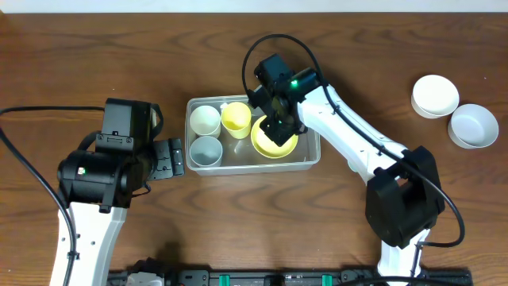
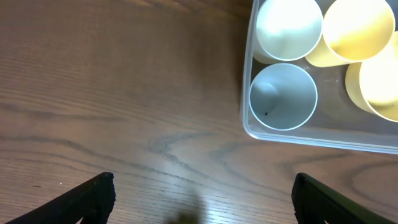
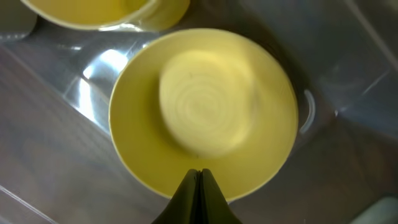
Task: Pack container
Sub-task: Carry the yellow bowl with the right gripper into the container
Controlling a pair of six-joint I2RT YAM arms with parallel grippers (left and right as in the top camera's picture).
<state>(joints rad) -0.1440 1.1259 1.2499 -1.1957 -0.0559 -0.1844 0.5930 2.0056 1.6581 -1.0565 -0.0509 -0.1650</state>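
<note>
Overhead view: the container (image 1: 254, 166) lies at centre frame on the wooden table (image 1: 79, 63), long side running left to right. Inside it stand a pale cup (image 1: 205, 120) at upper left, a blue-grey cup (image 1: 206, 149) at lower left, a yellow cup (image 1: 236, 119) in the middle and a yellow bowl (image 1: 274, 141) at the right end. Two white bowls (image 1: 435, 95) (image 1: 474, 125) sit well apart from it, at the right edge of the frame.

Handling, as a judgement: the container looks like thin clear plastic, so light, smooth and somewhat flexible in the walls. It would probably slide if nudged. The rolled rim is the stiffest place to grip, best at the right short end, where no cup crowds the wall.

Right gripper (image 1: 278, 125): inside the container's outline, over the bowl. In the right wrist view its tips (image 3: 199, 179) are pressed together with nothing between them, at the near rim of the bowl (image 3: 205, 112). Whether they touch it cannot be told.

Left gripper (image 1: 176, 157): just beside the container's left short wall, outside it. In the left wrist view its jaws stand wide apart and empty (image 2: 203, 185), with the container's corner (image 2: 245, 118) at upper right and clear of both fingers.
</note>
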